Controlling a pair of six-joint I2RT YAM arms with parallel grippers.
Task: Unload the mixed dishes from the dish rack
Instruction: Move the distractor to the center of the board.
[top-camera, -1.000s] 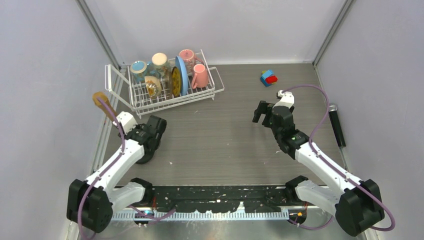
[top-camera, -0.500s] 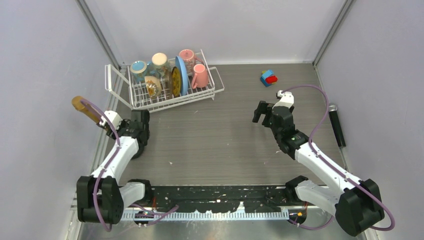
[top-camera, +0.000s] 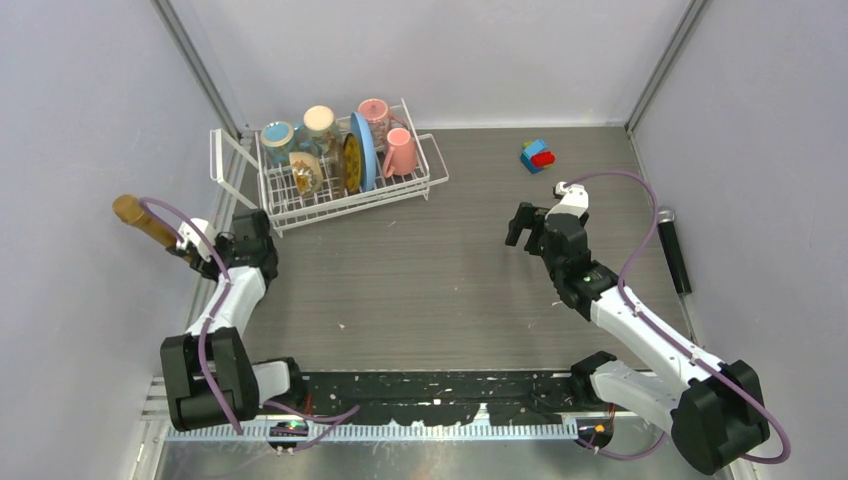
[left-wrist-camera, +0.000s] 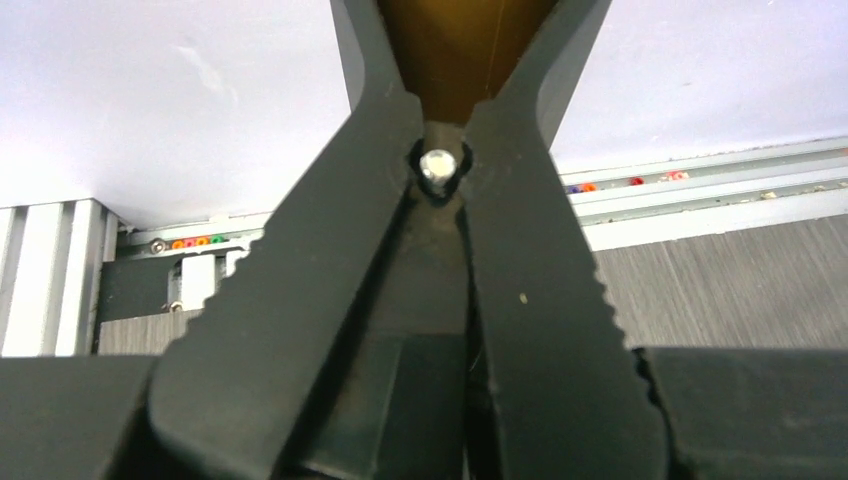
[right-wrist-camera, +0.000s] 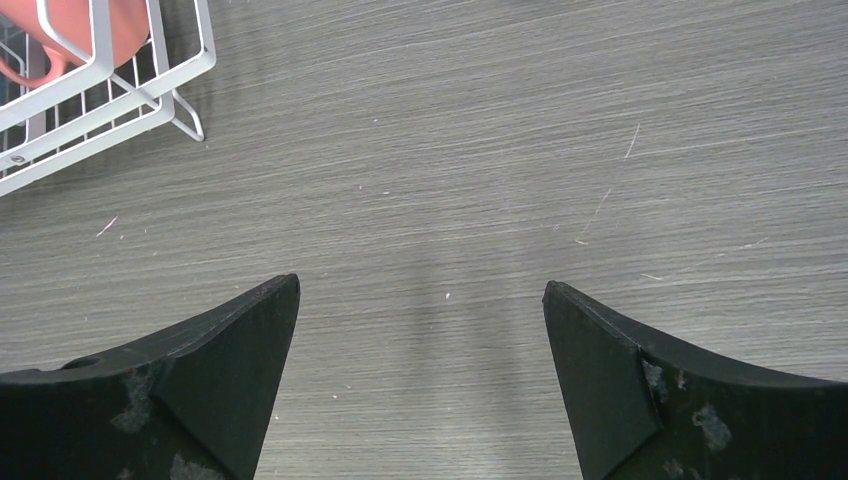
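Step in hand, as judged: carrying the held brown object away. The mixed dishes (top-camera: 365, 150) stand in the white wire dish rack (top-camera: 288, 203), far left on the grey tabletop (top-camera: 450, 270). Left end effector (left-wrist-camera: 442, 200) is clenched. Right end effector (right-wrist-camera: 420, 284) is released and empty. The next move probably calls for releasing the brown object.

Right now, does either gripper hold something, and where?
The left gripper pinches a brown object by its near end; the right gripper is open, holding nothing.

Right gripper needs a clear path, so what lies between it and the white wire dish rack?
Just bare grey wood-grain tabletop between the right gripper and white wire dish rack; the top external view shows it.
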